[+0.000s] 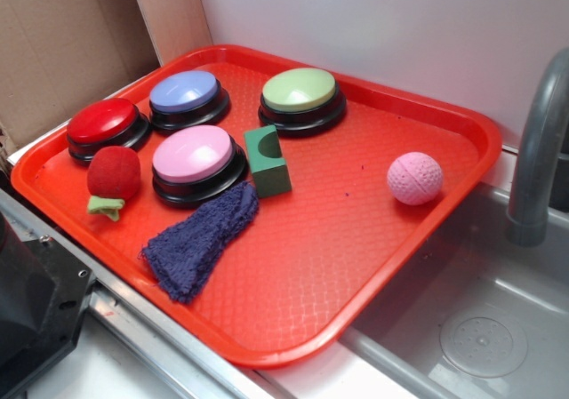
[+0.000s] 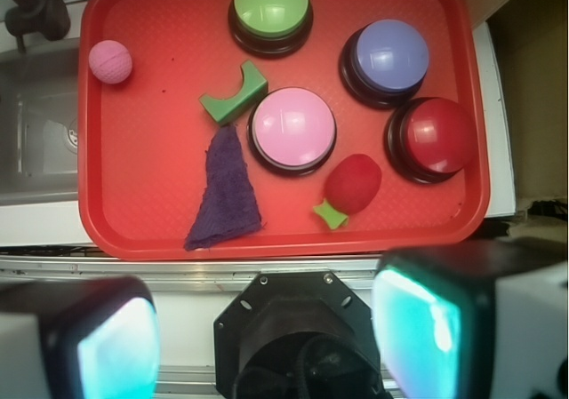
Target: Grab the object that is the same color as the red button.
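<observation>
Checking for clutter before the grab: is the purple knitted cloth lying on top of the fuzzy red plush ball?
No, the purple knitted cloth lies apart from the fuzzy red plush ball, on bare tray.

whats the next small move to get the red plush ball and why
Probably move the gripper forward over the tray and slightly right until centred above the red plush ball. Its fingers are spread and empty, short of the tray's near rim, and the ball sits between the pink button and red button.

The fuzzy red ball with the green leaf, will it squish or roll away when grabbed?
The fuzzy red ball looks plush, so it probably squishes and weighs little. Its round body might roll when nudged, though its felt leaf lying flat may slow it.
</observation>
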Robot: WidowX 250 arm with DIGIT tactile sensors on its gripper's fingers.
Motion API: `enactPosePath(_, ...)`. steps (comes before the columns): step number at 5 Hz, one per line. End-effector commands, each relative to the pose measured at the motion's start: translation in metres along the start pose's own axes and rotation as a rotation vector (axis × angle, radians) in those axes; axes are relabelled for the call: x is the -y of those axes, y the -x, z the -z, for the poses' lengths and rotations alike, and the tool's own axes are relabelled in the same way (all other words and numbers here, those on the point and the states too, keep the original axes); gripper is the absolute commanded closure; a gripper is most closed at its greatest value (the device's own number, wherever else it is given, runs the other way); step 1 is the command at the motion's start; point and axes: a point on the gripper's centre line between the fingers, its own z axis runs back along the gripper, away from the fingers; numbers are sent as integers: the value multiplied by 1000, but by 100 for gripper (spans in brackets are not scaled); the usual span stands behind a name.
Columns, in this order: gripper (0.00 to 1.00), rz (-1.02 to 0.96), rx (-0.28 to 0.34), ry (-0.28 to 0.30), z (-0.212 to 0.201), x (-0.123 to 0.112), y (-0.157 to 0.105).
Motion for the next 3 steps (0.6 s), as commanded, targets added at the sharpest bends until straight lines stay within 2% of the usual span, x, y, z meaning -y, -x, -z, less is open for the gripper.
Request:
enactPosePath(1,0,0,0,0,0,0,0)
enactPosePath(2,0,2,23,0,17,-20,-11)
enactPosePath(3,0,2,24,-26,31,-36,-19)
